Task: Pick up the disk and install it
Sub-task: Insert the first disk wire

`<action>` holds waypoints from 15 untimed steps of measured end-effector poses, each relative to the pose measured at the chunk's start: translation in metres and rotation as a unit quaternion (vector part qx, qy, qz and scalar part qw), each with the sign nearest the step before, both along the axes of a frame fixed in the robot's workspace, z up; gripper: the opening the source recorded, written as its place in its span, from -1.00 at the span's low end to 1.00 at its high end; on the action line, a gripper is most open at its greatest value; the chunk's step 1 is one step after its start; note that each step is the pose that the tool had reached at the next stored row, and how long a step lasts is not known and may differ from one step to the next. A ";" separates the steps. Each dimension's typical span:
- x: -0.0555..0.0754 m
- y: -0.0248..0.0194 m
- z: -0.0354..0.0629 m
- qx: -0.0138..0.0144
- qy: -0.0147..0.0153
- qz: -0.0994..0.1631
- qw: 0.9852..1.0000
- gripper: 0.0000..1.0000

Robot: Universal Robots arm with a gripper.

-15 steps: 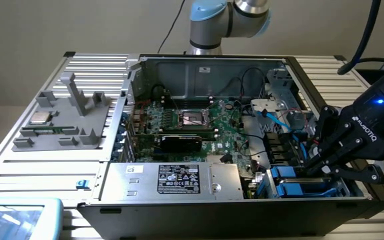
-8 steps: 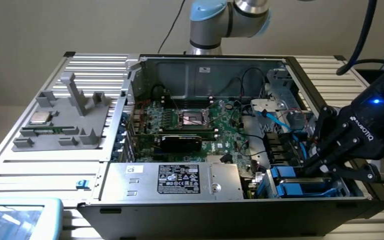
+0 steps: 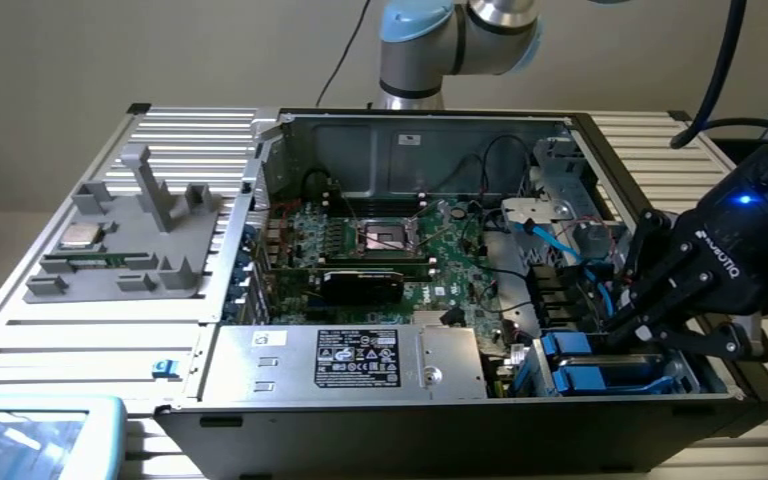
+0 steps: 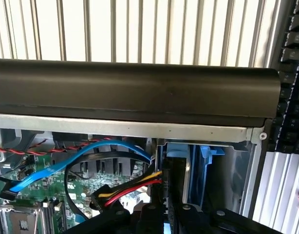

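My gripper (image 3: 624, 335) reaches down into the drive bay at the front corner of the open computer case (image 3: 424, 130), at the exterior view's right. The disk stands on edge there, its blue carrier frame (image 3: 574, 345) right beside my fingers. In the wrist view my gripper (image 4: 161, 214) has its dark fingers (image 4: 148, 214) close together on a thin dark slab with the blue frame (image 4: 178, 148) at its far end. That end sits just under the case's black rim (image 4: 135, 92). The gripper is shut on the disk's edges.
Another blue carrier (image 3: 604, 380) lies in the bay below. A blue ribbon cable (image 4: 66, 163) and red-yellow power wires (image 4: 135, 187) run close to my fingers. A silver power supply (image 3: 357, 360) and the motherboard (image 3: 398, 250) fill the case. A grey fixture (image 3: 131, 240) and a keyboard (image 4: 290, 78) lie outside.
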State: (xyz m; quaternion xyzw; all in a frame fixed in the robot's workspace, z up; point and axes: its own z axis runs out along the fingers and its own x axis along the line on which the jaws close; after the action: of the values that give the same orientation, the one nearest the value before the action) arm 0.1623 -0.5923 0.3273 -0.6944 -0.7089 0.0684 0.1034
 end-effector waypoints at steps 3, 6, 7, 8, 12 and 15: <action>0.000 0.0002 -0.0005 -0.001 0.000 -0.007 1.000 -0.66; 0.000 0.0003 -0.0007 -0.001 0.000 -0.013 1.000 -0.66; 0.000 0.0003 -0.0007 -0.001 0.000 -0.015 1.000 -0.66; 0.000 0.0002 -0.0006 -0.001 0.000 -0.016 1.000 -0.66; 0.000 0.0002 -0.0006 -0.001 0.000 -0.020 1.000 -0.66; 0.000 0.0002 -0.0006 -0.001 0.000 -0.021 1.000 -0.66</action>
State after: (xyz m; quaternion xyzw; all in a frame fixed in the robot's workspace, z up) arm 0.1623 -0.5921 0.3267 -0.7094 -0.6938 0.0669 0.1041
